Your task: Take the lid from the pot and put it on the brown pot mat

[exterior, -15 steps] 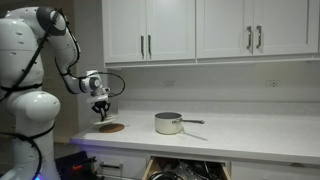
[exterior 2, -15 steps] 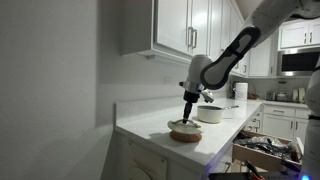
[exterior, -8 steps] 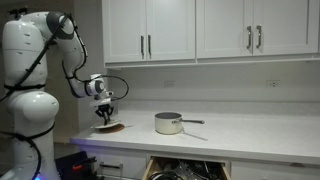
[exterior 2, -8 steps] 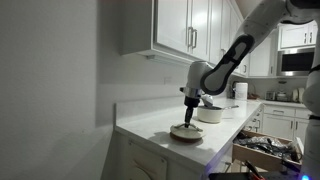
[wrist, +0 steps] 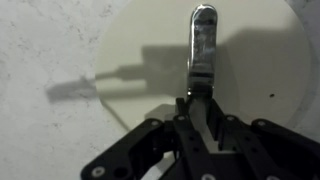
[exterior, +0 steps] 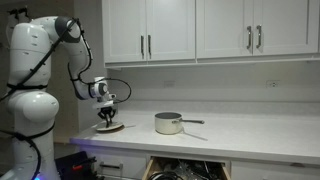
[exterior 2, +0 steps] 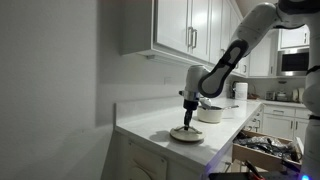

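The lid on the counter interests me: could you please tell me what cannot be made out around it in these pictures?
- The brown pot mat: the lid covers it in the wrist view; in both exterior views it is only a small sliver.
- The pot: its own wall hides the inside.

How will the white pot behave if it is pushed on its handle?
The pot looks rigid and squat, so it probably slides rather than tips. Its long thin handle sticks out sideways, so a push there would likely turn it.
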Robot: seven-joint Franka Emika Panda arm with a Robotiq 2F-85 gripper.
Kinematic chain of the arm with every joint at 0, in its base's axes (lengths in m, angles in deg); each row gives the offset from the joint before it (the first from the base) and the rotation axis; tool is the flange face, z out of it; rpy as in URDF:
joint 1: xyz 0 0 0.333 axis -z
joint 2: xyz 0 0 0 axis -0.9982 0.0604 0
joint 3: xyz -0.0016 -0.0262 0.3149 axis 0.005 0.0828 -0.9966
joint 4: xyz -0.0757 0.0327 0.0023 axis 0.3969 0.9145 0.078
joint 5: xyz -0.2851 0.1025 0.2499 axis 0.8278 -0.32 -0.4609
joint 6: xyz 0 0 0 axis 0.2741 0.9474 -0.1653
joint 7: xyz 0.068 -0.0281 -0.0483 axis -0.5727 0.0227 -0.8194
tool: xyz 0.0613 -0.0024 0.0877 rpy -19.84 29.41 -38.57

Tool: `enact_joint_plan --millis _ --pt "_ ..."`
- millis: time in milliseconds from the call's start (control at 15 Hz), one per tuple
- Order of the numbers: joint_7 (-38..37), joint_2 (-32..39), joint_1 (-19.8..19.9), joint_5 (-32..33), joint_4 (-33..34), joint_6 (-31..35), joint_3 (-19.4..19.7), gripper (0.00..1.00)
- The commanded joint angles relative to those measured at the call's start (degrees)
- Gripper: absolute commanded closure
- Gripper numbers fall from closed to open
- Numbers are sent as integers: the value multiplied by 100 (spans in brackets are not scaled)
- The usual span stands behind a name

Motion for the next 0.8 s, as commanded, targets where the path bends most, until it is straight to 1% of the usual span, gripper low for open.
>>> enact_joint_plan --millis 0,133,200,267,333,600,733 --pt "-240 129 2 340 272 65 115 94" --pt "-252 217 -15 438 361 46 172 94" --pt "-267 248 -24 466 396 43 193 51" --pt "-265 281 -30 473 435 40 208 49" --pt "-274 303 -38 486 487 25 224 43" --pt "-342 304 -59 532 647 -28 258 12" --pt "-409 259 -38 403 735 -246 228 0"
